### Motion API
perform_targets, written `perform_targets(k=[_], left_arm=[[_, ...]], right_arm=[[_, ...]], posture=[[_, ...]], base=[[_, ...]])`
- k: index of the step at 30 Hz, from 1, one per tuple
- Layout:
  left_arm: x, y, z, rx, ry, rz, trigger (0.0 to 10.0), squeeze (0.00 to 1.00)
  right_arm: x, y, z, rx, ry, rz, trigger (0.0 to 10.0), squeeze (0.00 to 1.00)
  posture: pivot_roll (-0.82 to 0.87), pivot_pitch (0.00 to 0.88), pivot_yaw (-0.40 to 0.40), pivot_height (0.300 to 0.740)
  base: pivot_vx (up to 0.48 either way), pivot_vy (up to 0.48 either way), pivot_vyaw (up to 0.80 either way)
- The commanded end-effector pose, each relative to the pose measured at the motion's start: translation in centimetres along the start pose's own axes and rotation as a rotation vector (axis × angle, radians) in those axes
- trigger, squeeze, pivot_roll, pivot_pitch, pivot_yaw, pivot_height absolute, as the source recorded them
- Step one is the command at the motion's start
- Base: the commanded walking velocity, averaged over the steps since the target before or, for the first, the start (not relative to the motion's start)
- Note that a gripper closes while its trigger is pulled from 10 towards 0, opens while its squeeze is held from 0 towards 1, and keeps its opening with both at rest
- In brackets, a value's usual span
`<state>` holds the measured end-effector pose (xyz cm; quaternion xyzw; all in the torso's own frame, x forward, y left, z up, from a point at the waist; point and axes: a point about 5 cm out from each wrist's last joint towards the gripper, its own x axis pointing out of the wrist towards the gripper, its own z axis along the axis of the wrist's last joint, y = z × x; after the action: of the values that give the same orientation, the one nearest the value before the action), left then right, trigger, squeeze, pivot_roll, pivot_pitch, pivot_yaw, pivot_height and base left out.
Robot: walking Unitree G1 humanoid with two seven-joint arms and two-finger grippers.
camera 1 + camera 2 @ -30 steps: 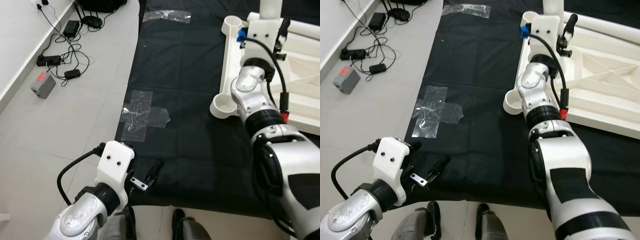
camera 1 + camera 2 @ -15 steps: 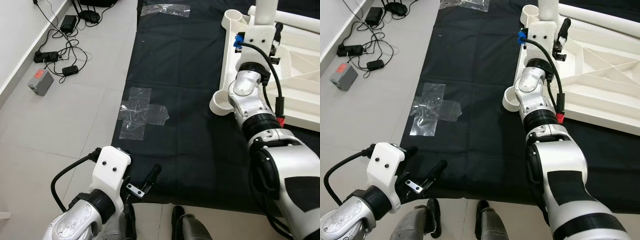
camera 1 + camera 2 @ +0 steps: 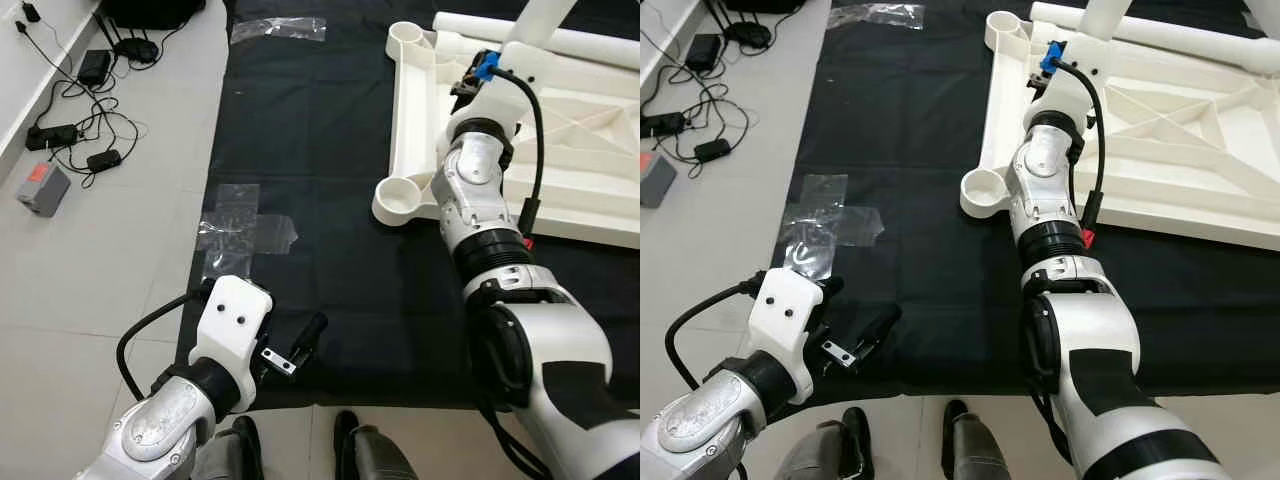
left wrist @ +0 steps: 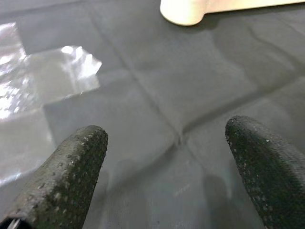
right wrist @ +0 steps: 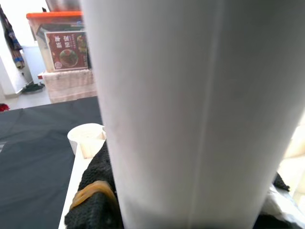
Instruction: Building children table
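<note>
left eye view: the table top [image 3: 560,190] lies underside up on the black mat [image 3: 330,180], with corner sockets [image 3: 398,202]. the right gripper [image 3: 478,80] reaches over its near rail and holds a white leg [image 3: 535,20], long axis slanting up and away. the left gripper [image 3: 300,345] hovers low over the mat's near edge, well apart from the table.

left wrist view: fingers [image 4: 71,171] spread wide, nothing between them; one socket lies ahead.

right wrist view: the leg [image 5: 190,109] stands between the jaws, clamped.
</note>
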<state>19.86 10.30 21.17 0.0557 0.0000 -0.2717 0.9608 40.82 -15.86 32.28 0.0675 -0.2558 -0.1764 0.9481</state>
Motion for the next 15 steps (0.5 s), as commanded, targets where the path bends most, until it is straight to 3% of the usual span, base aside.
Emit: perform_targets(k=[1,8,9,10,12,14,15], left_arm=[[0.0,0.2,-0.3,0.008,0.01,0.002,10.0,0.0],[1.0,0.7,-0.2,0.031,-0.016,0.001,10.0,0.0],[1.1,0.7,-0.2,0.032,-0.019,0.001,10.0,0.0],[1.1,0.7,-0.2,0.032,-0.019,0.001,10.0,0.0],[1.5,0.9,-0.3,0.036,-0.022,0.007,10.0,0.0],[1.7,1.1,-0.3,0.04,-0.025,0.009,10.0,0.0],[1.7,1.1,-0.3,0.04,-0.025,0.009,10.0,0.0]], right_arm=[[-2.5,1.0,-4.6,0.01,0.229,0.041,0.0,0.0],[-4.2,2.4,-4.1,0.082,0.257,0.085,0.0,0.0],[-5.4,3.3,-3.9,0.101,0.262,0.124,0.0,0.0],[-5.4,3.3,-3.9,0.101,0.262,0.124,0.0,0.0],[-8.4,5.0,-3.8,0.143,0.293,0.239,0.0,0.0],[-10.3,5.8,-3.7,0.182,0.321,0.296,0.0,0.0],[-10.3,5.8,-3.7,0.182,0.321,0.296,0.0,0.0]], posture=[[0.12,0.378,-0.053,0.74],[0.1,0.36,-0.054,0.74],[0.09,0.354,-0.06,0.74],[0.09,0.354,-0.06,0.74],[0.09,0.342,-0.063,0.74],[0.08,0.338,-0.065,0.74],[0.08,0.338,-0.065,0.74]], base=[[0.0,0.0,0.0],[0.0,0.0,0.0],[0.0,0.0,0.0],[0.0,0.0,0.0],[0.0,0.0,0.0],[0.0,0.0,0.0],[0.0,0.0,0.0]])
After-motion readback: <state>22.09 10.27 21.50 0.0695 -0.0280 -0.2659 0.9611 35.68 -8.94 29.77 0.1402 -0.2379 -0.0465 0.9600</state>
